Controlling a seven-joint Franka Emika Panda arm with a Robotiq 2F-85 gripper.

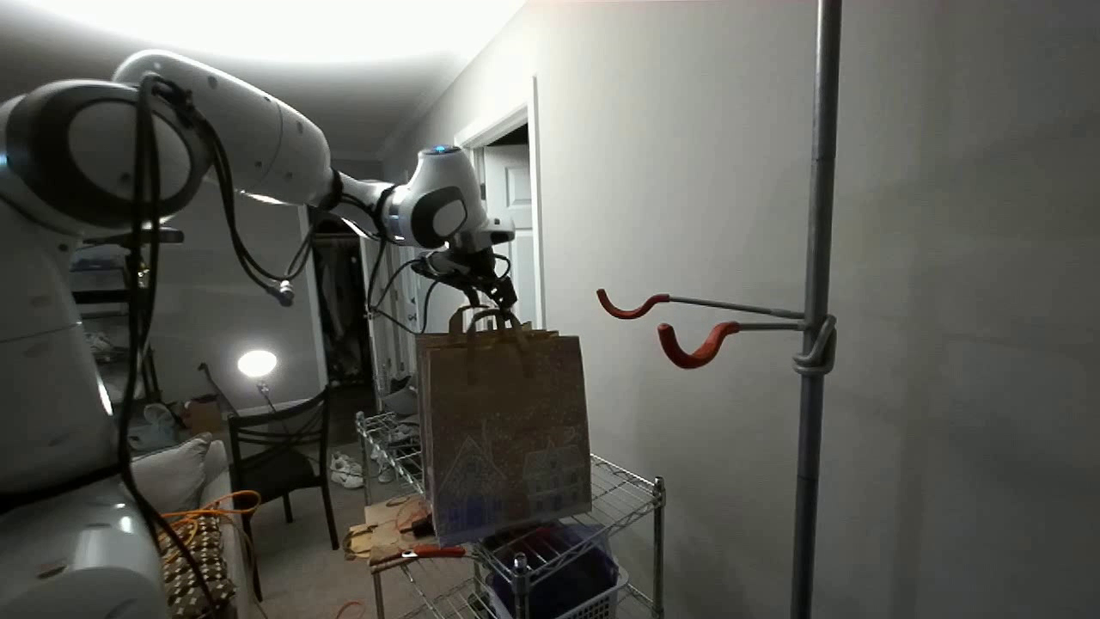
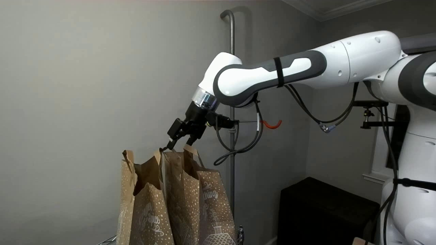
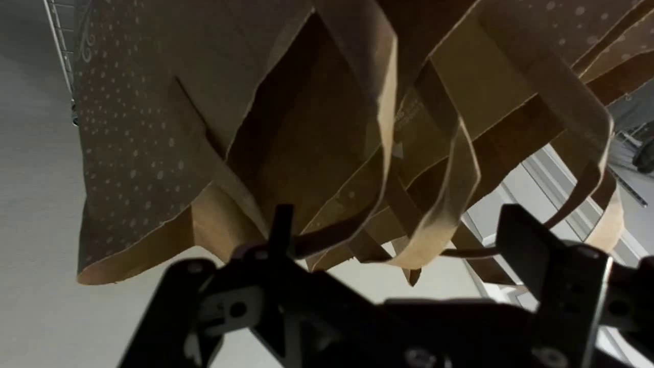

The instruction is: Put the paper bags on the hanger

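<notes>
Wrist view: my claw has its fingers wide apart, the handles between them; if it grips any, I cannot tell. In an exterior view, the bags are below it, well apart from the hanger.

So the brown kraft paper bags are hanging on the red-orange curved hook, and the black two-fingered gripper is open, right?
No: an exterior view shows the brown kraft paper bags apart from the red-orange curved hook, below the black two-fingered gripper, which is indeed open.
</notes>
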